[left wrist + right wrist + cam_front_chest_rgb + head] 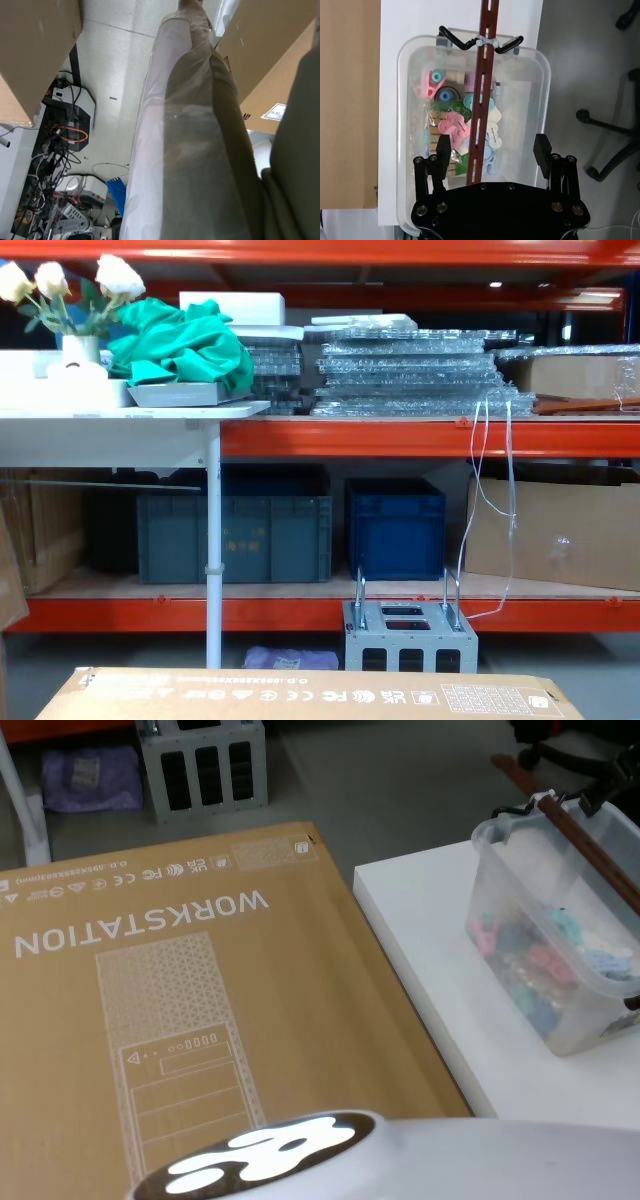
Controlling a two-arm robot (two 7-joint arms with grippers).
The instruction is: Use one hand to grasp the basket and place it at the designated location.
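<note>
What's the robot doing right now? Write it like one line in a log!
phase: pre-grasp | right end effector: open, above basket, fingers either side of handle | basket: on white table

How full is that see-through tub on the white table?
Partly full: small pink, teal and tan pieces cover the bottom of the basket, well below its rim. The right tool hovers open above it.

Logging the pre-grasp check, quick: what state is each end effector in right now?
Left end effector: cannot be told.
Right end effector: open, holding nothing, its fingers either side of the basket handle.
</note>
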